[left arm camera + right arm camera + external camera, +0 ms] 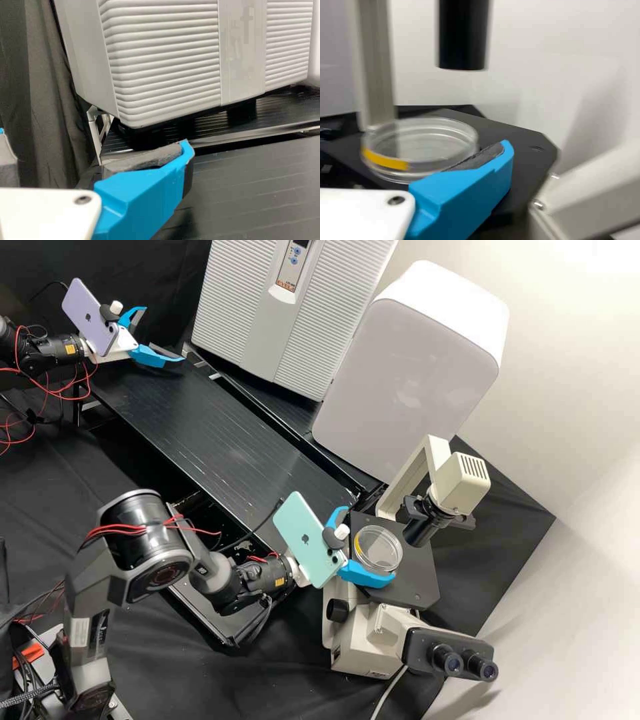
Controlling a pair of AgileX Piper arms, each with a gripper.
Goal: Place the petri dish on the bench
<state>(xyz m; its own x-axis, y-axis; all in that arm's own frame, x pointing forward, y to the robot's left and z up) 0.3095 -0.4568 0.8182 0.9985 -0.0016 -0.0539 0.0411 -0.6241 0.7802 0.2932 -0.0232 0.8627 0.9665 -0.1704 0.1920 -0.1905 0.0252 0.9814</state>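
Blue fingers (367,575) spread, the right gripper (371,543) brackets the petri dish (381,550) on the microscope stage (415,583), so closing looks next; the left gripper (164,334), also spread, is well apart from the dish.

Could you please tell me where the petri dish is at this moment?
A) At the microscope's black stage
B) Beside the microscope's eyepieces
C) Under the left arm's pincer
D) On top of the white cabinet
A: the clear petri dish, with its yellow band, shows against the black stage, near the right pincer.
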